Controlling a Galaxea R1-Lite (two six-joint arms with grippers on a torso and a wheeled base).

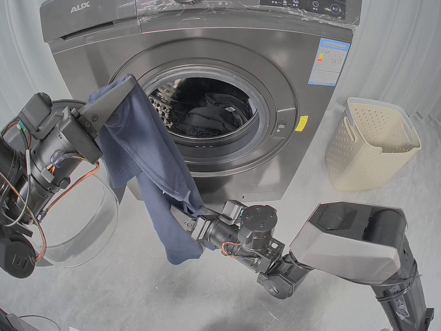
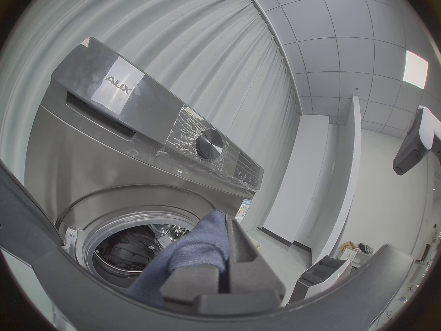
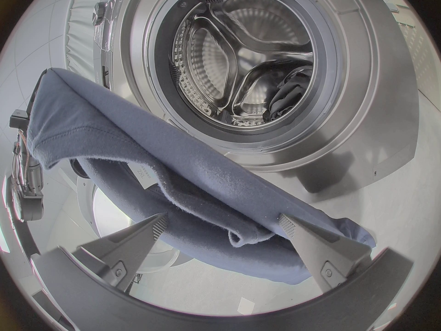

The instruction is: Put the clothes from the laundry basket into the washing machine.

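Blue garment (image 1: 138, 148) hangs in front of the washer (image 1: 257, 47), just left of the open drum mouth. The left gripper (image 1: 108, 104) is clamped tight on its upper end; that arm is raised to the height of the opening's top, fingers pointing toward the washer. The right arm lies low and level. Its gripper (image 1: 183, 217) stands wide, and the garment's lower fold lies across the gap between its fingers (image 3: 158, 226).

Markings: a logo (image 1: 79, 8) sits on the drawer panel. A blue-and-white label (image 1: 328, 61) is on the upper right of the front. A yellow sticker (image 1: 301, 123) sits beside the door latch.

Dark clothes (image 1: 211, 109) lie inside the drum. The door (image 1: 78, 226) stands swung open to the left. The basket (image 1: 372, 143) stands on the floor (image 1: 138, 290) just right of the washer.
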